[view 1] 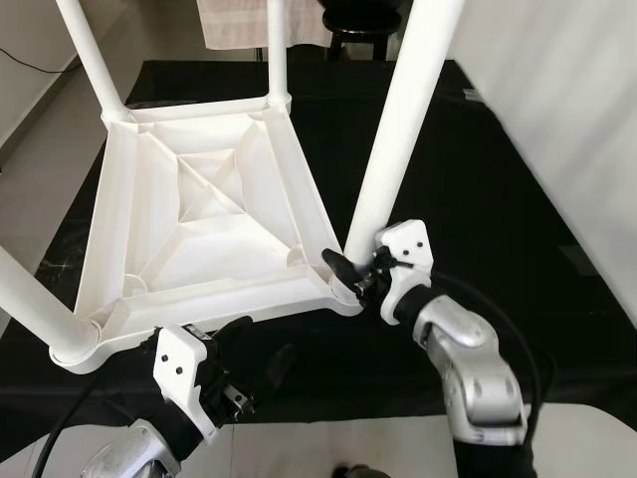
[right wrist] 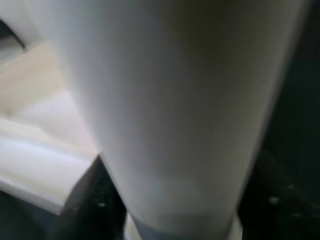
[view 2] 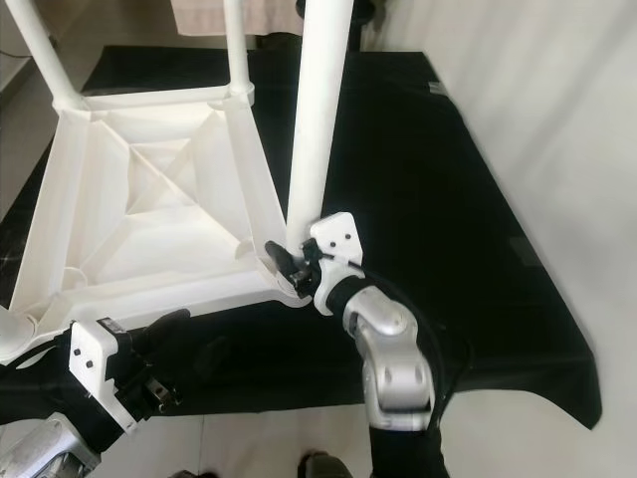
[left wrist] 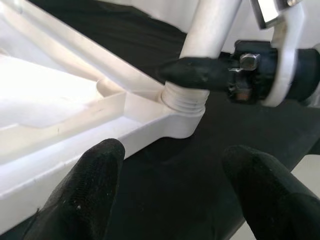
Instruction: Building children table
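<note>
The white kids' tabletop (view 1: pixel 199 214) lies upside down on a black cloth (view 1: pixel 468 179), legs up and cut off above. The right gripper (view 1: pixel 354 276) is clamped round the near-right leg (view 1: pixel 398 139) at its socket; the left wrist view shows the threaded collar (left wrist: pixel 184 97). The left gripper (view 1: pixel 239 344) hangs spread, holding nothing, beside the near edge.

A black cloth (view 1: pixel 478 149) is lying spread over the table. Beyond the black cloth's far edge, a dark round stool (view 1: pixel 360 22) is standing, with a pale fabric (view 1: pixel 239 25) hanging just beside it.
</note>
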### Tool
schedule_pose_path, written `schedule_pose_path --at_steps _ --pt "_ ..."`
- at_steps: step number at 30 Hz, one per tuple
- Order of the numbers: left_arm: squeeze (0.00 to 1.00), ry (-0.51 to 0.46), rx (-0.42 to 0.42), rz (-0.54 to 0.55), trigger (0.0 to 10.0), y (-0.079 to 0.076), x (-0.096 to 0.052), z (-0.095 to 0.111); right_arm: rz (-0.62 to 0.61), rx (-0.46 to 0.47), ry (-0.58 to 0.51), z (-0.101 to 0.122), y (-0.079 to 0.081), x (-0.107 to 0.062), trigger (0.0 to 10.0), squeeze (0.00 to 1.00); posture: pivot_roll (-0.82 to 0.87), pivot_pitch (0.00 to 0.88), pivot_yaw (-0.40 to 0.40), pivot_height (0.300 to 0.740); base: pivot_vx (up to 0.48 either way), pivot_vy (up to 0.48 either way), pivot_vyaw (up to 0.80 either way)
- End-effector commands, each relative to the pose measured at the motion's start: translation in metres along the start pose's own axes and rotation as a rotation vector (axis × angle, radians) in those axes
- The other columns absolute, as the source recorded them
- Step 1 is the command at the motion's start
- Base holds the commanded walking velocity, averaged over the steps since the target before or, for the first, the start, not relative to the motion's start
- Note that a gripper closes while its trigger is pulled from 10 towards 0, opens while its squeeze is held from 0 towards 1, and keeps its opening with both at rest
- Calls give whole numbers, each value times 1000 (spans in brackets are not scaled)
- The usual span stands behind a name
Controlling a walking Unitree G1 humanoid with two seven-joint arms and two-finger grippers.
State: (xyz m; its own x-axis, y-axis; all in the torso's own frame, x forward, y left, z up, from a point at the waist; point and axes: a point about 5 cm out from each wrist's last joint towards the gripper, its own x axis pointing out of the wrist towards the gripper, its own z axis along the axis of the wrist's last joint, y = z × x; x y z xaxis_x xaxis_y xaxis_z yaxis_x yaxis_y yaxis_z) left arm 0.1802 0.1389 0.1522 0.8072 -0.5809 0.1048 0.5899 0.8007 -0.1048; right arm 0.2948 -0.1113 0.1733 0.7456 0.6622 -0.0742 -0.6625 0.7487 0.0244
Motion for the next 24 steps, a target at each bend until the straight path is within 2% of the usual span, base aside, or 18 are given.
schedule_pose_path --at_steps 1,2,3,4,5,7,10,11,14,15,16,17,24 --pt "0 16 1 -5 10000 -1 0 -4 340 36 -44 13 25 4 10000 1000 -205 173 -56 740 0 0 0" --pt "0 15 0 -8 10000 -2 0 -4 427 -17 -42 16 28 3 10000 24 -199 174 -57 740 0 0 0" --pt "0 15 0 -8 10000 -2 0 -4 427 -17 -42 16 28 3 10000 24 -199 174 -57 740 0 0 0" --pt "0 15 -1 -9 10000 -2 1 -4 509 -54 -34 18 28 1 10000 0 -199 173 -58 740 0 0 0" --pt "0 15 -1 -9 10000 -2 1 -4 509 -54 -34 18 28 1 10000 0 -199 173 -58 740 0 0 0" --pt "0 14 -2 -12 10000 -4 1 -4 630 -132 -19 22 20 4 10000 0 -189 172 -62 740 0 0 0" --pt "0 14 -2 -12 10000 -4 1 -5 667 -147 -12 25 14 8 10000 0 -183 171 -63 740 0 0 0" --pt "0 13 -2 -12 10000 -5 1 -5 684 -155 -3 29 5 15 10000 0 -180 173 -69 740 0 0 0" --pt "0 12 -3 -12 10000 -7 1 -5 709 -169 6 33 0 23 10000 0 -177 172 -72 740 0 0 0" --pt "0 11 -4 -13 10000 -8 0 -5 737 -173 13 36 -2 27 9294 0 -171 174 -73 740 0 0 0" --pt "0 11 -4 -13 10000 -8 0 -5 737 -173 13 36 -2 27 9294 0 -171 174 -73 740 0 0 0" --pt "0 11 -5 -14 10000 -9 0 -5 783 -167 20 38 -3 30 0 0 -171 176 -74 740 0 0 0" --pt "0 10 -12 -20 10000 -12 1 -6 864 -172 50 40 -10 31 0 0 -197 170 -77 740 0 0 0"
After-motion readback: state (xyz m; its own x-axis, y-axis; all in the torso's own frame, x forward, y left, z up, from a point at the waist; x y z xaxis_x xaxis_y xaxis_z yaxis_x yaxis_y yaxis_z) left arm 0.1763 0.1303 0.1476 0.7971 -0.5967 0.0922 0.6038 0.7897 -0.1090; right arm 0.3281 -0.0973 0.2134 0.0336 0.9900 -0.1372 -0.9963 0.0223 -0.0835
